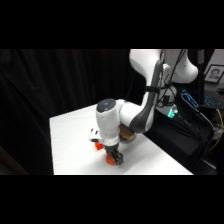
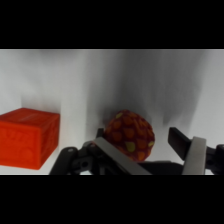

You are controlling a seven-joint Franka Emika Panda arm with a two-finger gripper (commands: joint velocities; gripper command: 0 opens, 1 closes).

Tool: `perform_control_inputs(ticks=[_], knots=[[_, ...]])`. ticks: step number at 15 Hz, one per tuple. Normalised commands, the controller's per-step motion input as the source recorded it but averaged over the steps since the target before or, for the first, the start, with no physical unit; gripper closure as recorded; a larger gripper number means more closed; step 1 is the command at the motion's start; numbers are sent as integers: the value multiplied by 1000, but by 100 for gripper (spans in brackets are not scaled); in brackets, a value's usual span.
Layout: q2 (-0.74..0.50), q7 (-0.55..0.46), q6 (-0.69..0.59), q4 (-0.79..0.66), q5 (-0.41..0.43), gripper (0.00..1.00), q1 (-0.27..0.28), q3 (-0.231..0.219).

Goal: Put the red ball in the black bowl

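Straddling the red ball point(image 2: 129, 136), the gripper point(image 2: 150, 150) stands spread, fingers either side (red cube point(image 2: 27, 137) nearby). Probably light and roll-prone; pinch across its widest girth.

arm point(image 1: 131, 112): glossy white rounded segments, dark joint bands | wrist cap: grey-blue disc | pincer point(image 1: 116, 158): black linkage, fingers point(image 2: 192, 150) dark with pale grey pads

Side camera standing beside table point(image 1: 75, 145), looking across and down, taking in most of arm point(image 1: 135, 112). Wrist camera looking past gripper point(image 2: 145, 150), sitting close above tabletop. Both views sharing ball point(image 2: 129, 135) and red cube point(image 2: 27, 137).
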Motion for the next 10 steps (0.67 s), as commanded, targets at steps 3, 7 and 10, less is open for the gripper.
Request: perform_control_inputs(ticks=[3, 7, 10], knots=[[87, 176, 141, 93, -115, 35, 123, -108], [-17, 200, 131, 39, -153, 69, 140, -140], [-109, 233, 88, -30, -191, 92, 146, -170]])
